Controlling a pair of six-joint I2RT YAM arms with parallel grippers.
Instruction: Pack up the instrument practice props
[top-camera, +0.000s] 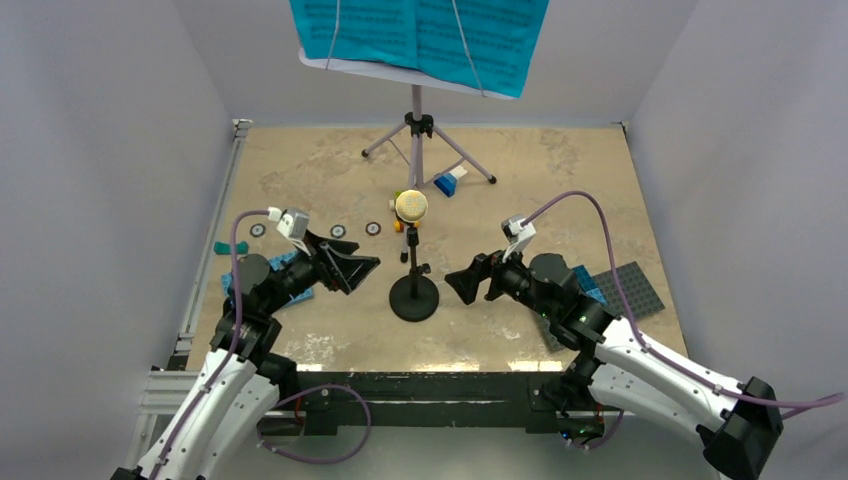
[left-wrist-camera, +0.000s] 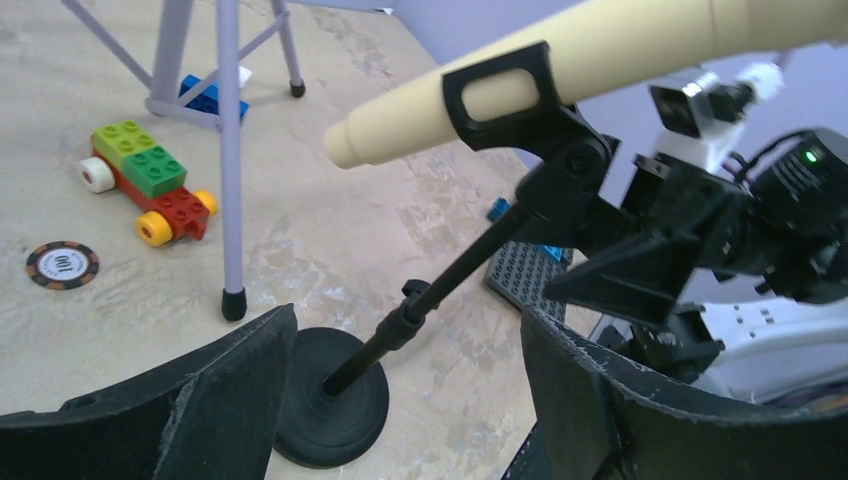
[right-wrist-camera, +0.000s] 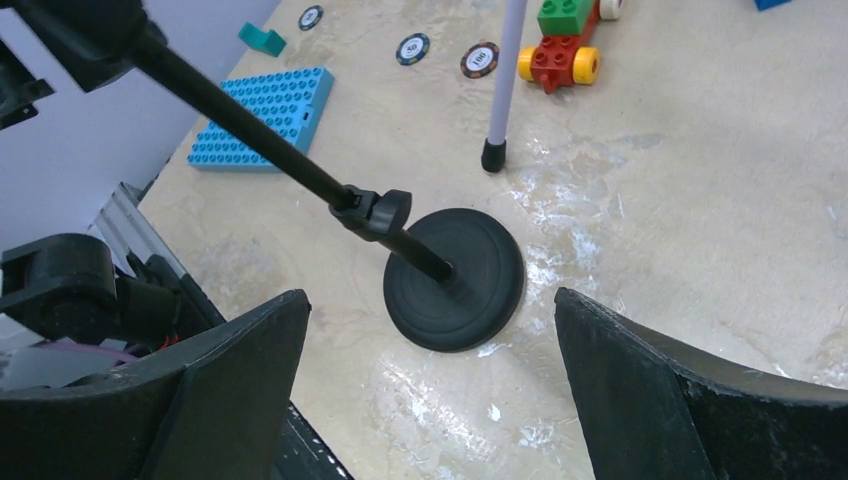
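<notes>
The black mic stand (top-camera: 414, 298) stands upright on its round base (right-wrist-camera: 455, 280) mid-table, the cream microphone (top-camera: 411, 207) clipped on top (left-wrist-camera: 600, 60). My left gripper (top-camera: 365, 268) is open just left of the stand; in its wrist view the pole (left-wrist-camera: 450, 270) runs between the spread fingers (left-wrist-camera: 408, 320) without touching them. My right gripper (top-camera: 455, 283) is open to the stand's right, and the base lies just ahead of its fingertips (right-wrist-camera: 430, 296). The lavender music stand on its tripod (top-camera: 418, 130) holds teal pages (top-camera: 420, 35) at the back.
A brick car (left-wrist-camera: 150, 185) and round chips (top-camera: 338, 231) lie behind the mic stand. A blue baseplate (right-wrist-camera: 262, 118) sits under my left arm, a grey one (top-camera: 630, 290) beside my right. A blue brick (top-camera: 446, 184) lies by the tripod. White walls enclose the table.
</notes>
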